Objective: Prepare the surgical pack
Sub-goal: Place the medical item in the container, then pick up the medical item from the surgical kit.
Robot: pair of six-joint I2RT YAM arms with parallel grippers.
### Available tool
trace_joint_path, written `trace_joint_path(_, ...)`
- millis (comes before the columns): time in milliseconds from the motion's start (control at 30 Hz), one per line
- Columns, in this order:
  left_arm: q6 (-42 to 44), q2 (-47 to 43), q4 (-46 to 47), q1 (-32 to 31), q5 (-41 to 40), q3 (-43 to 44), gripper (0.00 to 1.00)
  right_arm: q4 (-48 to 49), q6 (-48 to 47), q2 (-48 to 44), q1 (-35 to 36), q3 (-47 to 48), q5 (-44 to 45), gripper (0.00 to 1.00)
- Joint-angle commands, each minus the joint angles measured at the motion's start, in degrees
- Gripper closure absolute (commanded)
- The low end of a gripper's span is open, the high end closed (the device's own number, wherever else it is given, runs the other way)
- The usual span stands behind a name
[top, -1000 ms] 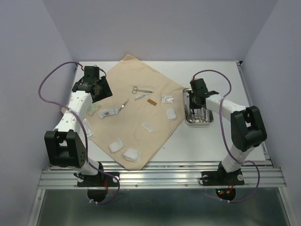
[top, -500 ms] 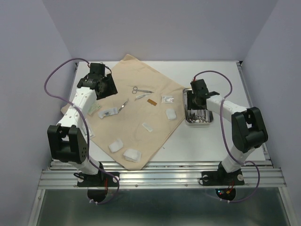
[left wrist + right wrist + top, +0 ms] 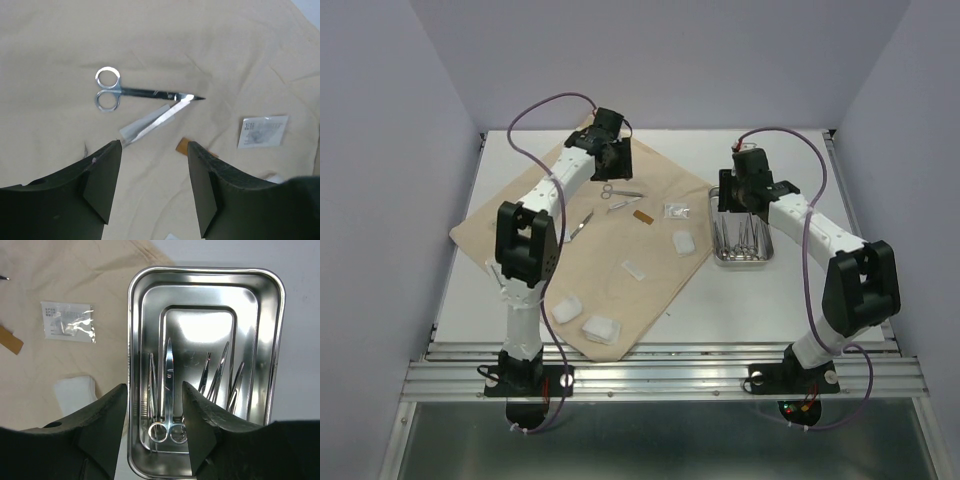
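1. Wrinkled woven cloth (image 3: 60,40) is carrying silver scissors (image 3: 145,92); shiny rectangular steel tray (image 3: 205,271) is sitting beside it.
2. Left gripper (image 3: 152,148) is hovering open, empty, near scissors.
3. Right gripper (image 3: 154,389) is hovering open, empty, over tray.

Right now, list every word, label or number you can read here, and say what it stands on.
No text is legible.
Clear packet on the beige cloth: lines of print, too small and blurred to read.
Steel tray and scissors: no markings visible.
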Motion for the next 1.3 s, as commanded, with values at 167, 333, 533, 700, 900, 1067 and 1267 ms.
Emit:
trace_joint_path(167, 17.95, 12.45, -1.30, -1.09, 0.31, 16.08, 0.34, -2.26, 0.60, -3.80, -0.29, 0.80, -1.56, 0.47)
trace_joint_path(333, 24.12, 15.35, -0.42, -1.36, 0.48, 16.09, 0.29, -3.49, 0.25, -3.10, -0.29, 1.51, -2.26, 0.46)
trace_joint_path(533, 30.62, 16.76, 2.03, -2.24, 1.27, 14.33, 0.29, -5.07, -0.19, -2.31, -0.29, 2.30, -3.40, 0.46)
trace_joint_path(700, 37.13, 19.05, 2.04, -2.24, 3.98, 15.03, 0.29, -6.74, -0.18, -1.70, -0.29, 2.82, -5.07, 0.46)
trace_joint_path(900, 42.23, 22.04, 1.34, -2.24, 7.43, 16.61, 0.27, -8.50, -0.54, -1.43, -0.29, 2.65, -5.34, 0.46)
trace_joint_path(1067, 43.99, 24.06, 1.78, -2.24, 5.41, 16.79, 0.29, -9.29, -0.80, -0.82, -0.29, 2.83, -5.34, 0.46)
trace_joint_path(1267, 43.64, 25.47, 1.78, -2.24, 6.37, 17.40, 0.38, -10.17, -0.80, 0.50, 0.23, 3.53, -5.69, 0.47)
